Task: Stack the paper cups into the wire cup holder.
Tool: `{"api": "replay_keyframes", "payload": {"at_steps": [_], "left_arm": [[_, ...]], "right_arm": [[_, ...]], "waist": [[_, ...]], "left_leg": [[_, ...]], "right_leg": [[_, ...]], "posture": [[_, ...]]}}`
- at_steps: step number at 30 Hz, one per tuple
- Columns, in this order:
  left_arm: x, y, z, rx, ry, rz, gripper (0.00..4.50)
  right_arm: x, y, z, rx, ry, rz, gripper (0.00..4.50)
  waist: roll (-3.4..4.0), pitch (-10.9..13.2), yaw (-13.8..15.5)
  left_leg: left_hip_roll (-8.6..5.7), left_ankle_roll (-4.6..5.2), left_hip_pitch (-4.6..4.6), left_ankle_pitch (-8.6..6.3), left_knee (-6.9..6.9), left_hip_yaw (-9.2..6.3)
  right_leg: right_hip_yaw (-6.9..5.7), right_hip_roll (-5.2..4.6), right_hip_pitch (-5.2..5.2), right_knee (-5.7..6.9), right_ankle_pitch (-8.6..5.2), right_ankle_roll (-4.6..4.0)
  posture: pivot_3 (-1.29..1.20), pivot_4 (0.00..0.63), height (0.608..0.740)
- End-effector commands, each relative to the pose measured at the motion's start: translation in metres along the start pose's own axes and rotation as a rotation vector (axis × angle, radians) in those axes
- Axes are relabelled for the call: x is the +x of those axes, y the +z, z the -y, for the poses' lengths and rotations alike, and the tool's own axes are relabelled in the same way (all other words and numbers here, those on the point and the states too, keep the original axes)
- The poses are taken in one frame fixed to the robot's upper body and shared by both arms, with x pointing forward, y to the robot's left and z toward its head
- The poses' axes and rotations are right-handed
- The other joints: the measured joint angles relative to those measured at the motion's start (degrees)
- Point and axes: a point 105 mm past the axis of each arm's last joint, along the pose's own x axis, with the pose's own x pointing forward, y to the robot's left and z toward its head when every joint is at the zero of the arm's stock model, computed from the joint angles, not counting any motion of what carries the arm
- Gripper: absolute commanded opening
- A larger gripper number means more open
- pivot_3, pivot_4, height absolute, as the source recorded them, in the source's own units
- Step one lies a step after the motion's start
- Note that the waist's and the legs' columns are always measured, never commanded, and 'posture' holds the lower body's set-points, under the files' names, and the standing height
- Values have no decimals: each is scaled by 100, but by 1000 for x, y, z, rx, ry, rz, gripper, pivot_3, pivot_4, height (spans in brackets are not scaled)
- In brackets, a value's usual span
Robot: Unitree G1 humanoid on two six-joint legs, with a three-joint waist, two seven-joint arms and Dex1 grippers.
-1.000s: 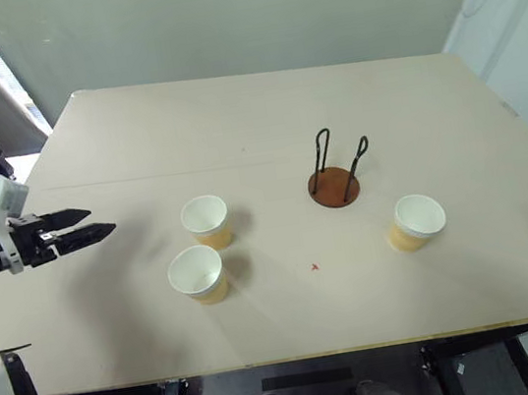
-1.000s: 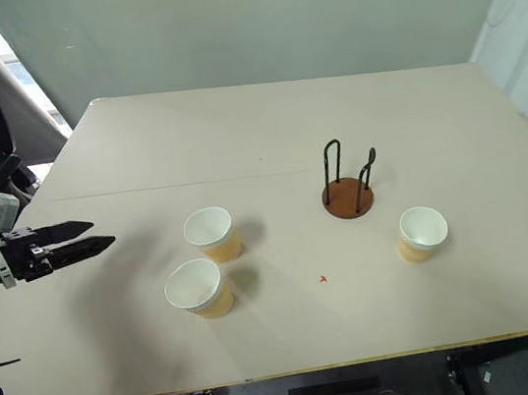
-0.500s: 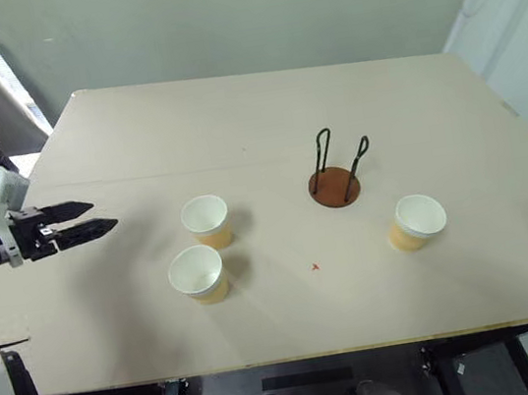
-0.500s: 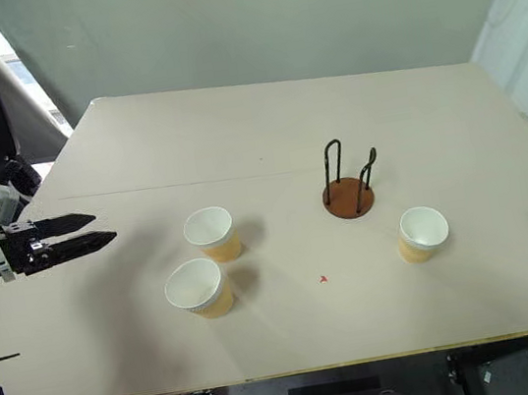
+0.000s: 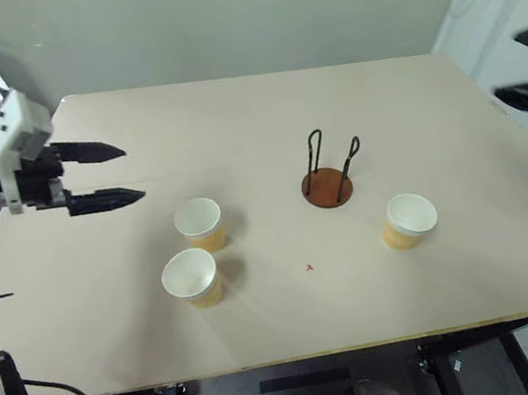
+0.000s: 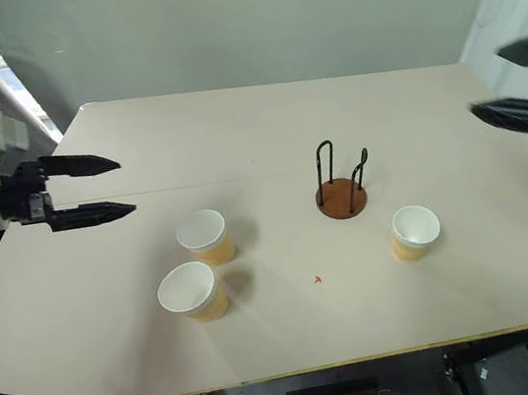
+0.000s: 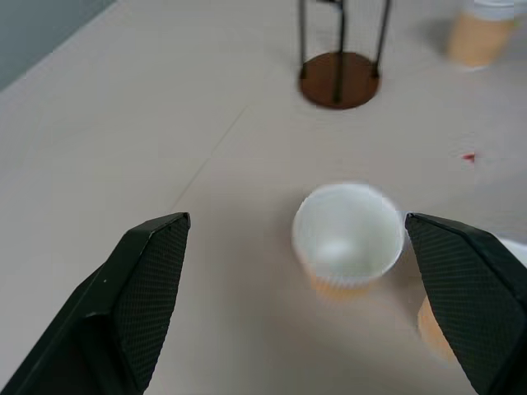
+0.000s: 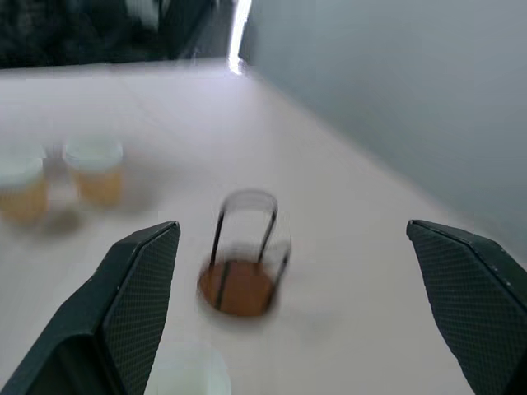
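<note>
Table [image 5: 261,108] w/ cups [image 5: 199,225], holder [image 5: 328,188]; both pincers [image 5: 119,171] [image 6: 500,83] apart, empty.

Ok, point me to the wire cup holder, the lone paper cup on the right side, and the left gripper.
wire cup holder [image 6: 342,197], right eye view, bare disc base.
right-side paper cup [image 6: 416,226], right eye view, white inside.
left gripper [image 6: 121,186], right eye view, midway between open fingertips.

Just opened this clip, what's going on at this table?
A two-armed robot is setting up to stack three tan-orange paper cups into a black wire cup holder with a reddish-brown base. Nothing is stacked yet: two cups stand close together on the beige table to the holder's left, the third to its right. The left gripper hangs open above the table beside the pair; the right gripper is open and empty at the right edge.
</note>
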Motion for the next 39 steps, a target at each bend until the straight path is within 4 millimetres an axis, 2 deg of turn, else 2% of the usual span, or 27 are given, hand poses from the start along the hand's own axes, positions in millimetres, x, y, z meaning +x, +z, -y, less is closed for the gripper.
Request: {"api": "replay_keyframes", "payload": {"at_steps": [1,3,8,12,18,23,32,39], "left_arm": [[11,19,16,60,-66,44,4487],[15,21,22,63,-81,50,4487],[13,16,26,37,-67,47,4487],[14,10,27,15,-61,48,4487],[13,7,30,9,-56,44,4487],[13,25,45,17,-126,122,4487],[19,28,82,-34,-274,113,4487],[18,20,88,-68,-266,78,4487]], "right_arm": [[46,-24,2,27,-108,-103,4500],[60,-35,-9,32,-87,-150,4500],[78,-56,-26,224,-54,-250,4500],[86,-60,-43,324,6,-275,4500],[97,-83,-39,443,-97,-327,4500],[102,-96,-34,475,-160,-357,4500],[118,-109,-32,523,-180,-336,4500],[133,-115,-38,546,-162,-315,4500]], "waist": [[1,1,-24],[3,2,-25],[9,3,33],[9,3,35],[9,3,34],[9,3,35],[10,2,34],[11,2,34]], "left_leg": [[3,0,0,0,1,-2],[3,-1,-16,1,1,-3],[11,-12,-71,4,-13,-1],[11,-14,-76,2,-14,-1],[10,-14,-66,2,6,-2],[9,-15,-62,3,6,-3],[10,-18,-61,3,-2,1],[10,-19,-58,3,-4,1]], "right_leg": [[2,-6,-5,2,2,3],[-4,-6,-23,3,4,6],[-9,-9,-65,3,5,8],[-9,-9,-66,-6,6,9],[-7,-9,-66,-3,7,11],[-8,-8,-66,2,8,9],[-7,-7,-68,4,8,8],[-7,-7,-68,4,8,8]], "posture": [[0,150,740],[0,150,740],[0,150,740],[0,150,740],[0,150,740],[0,150,740],[0,150,740],[0,150,740]]}}
